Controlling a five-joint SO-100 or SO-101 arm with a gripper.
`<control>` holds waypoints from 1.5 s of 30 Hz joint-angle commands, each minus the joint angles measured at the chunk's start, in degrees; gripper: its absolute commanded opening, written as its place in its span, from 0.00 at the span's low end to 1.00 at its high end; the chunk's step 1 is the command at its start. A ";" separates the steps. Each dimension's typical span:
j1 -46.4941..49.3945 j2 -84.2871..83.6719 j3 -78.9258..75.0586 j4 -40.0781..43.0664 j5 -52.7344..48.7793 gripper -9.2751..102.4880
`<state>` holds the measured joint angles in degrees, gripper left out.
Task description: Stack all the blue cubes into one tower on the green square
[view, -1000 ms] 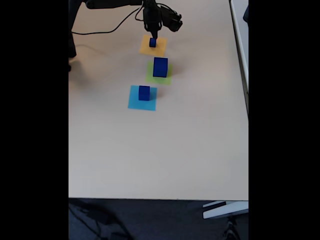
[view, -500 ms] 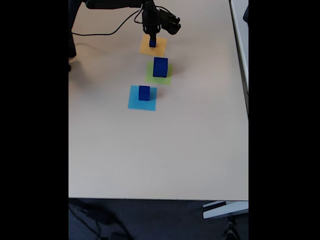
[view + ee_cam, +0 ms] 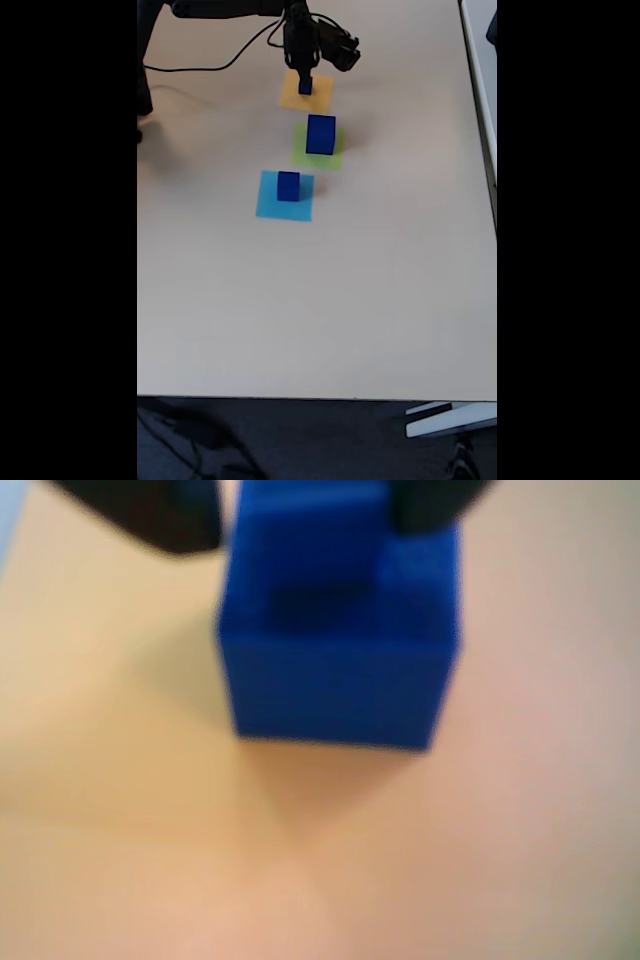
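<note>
Up near the far edge of the table (image 3: 400,300), in the fixed view, the gripper (image 3: 305,74) points straight down at a small cube (image 3: 305,87) sitting on the orange square (image 3: 290,98). Its dark fingers (image 3: 170,515) flank the top of that cube in the wrist view (the picture is badly blurred), close on either side, but whether they actually press it cannot be told. What looks like a smaller blue block (image 3: 310,525) sits on the cube's top between the fingers, though the blur leaves this unsure. Next toward the near edge, the big cube (image 3: 321,134) stands on the green square (image 3: 303,155), toward its right side. Nearer still, a mid cube (image 3: 289,186) stands on the light blue square (image 3: 270,205). These three squares run in a slanted line down the far half of the table, close to one another but apart. A black cable (image 3: 215,62) trails along the far edge to the arm's left.
</note>
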<state>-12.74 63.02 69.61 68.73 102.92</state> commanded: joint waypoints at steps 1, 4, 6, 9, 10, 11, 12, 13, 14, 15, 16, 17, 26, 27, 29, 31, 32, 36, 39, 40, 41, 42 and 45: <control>0.09 5.71 -0.62 -0.97 -0.35 0.20; 0.09 5.71 -0.97 -0.97 -0.35 0.21; 0.00 5.71 -1.41 -0.97 -0.70 0.21; 0.00 5.71 -2.81 -0.97 -1.58 0.21; 0.00 5.54 -3.60 -0.97 -1.93 0.21; 0.00 5.27 -4.57 -0.97 -2.37 0.21; 0.00 5.10 -5.71 -0.97 -2.81 0.21; 0.00 4.92 -7.03 -0.97 -3.25 0.22; 0.00 4.66 -8.79 -0.88 -3.87 0.22; 0.00 4.31 -10.72 -0.88 -4.66 0.22; 0.00 3.87 -13.01 -0.79 -5.45 0.22; 0.00 3.25 -15.91 -0.35 -6.24 0.23; 5.10 0.62 -32.08 0.00 -14.59 0.38; 6.15 1.32 -31.03 0.00 -15.38 0.38; 8.26 3.16 -27.60 0.00 -16.61 0.41; 10.63 5.19 -23.91 0.00 -17.84 0.43; 11.78 5.80 -23.03 0.09 -19.34 0.44; 16.88 8.09 -18.98 0.26 -24.26 0.44; 20.21 9.14 -18.63 1.67 -27.16 0.43; 21.18 9.49 -18.46 2.64 -27.42 0.43; 22.15 10.02 -17.75 3.08 -27.77 0.42; 23.03 10.55 -16.61 3.16 -28.12 0.42; 25.05 11.95 -12.92 3.60 -29.09 0.41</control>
<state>10.72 68.99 55.55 71.72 74.62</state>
